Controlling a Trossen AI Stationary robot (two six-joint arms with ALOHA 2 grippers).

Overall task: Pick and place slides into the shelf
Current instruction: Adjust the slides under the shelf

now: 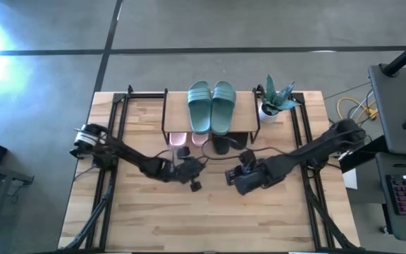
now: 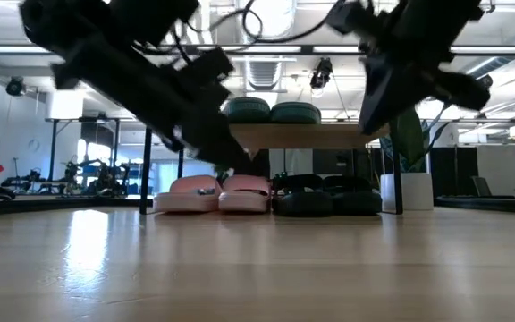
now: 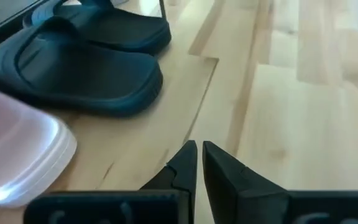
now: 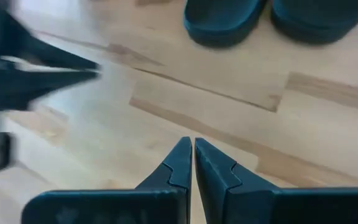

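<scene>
We find the teal pair (image 1: 212, 106) on top of the shelf (image 1: 177, 106), with the pink pair (image 2: 213, 194) and black pair (image 2: 327, 197) side by side beneath it on the table (image 1: 210, 212). Left gripper (image 1: 190, 169) and right gripper (image 1: 232, 176) hang just in front of the shelf, fingers together, holding nothing.
</scene>
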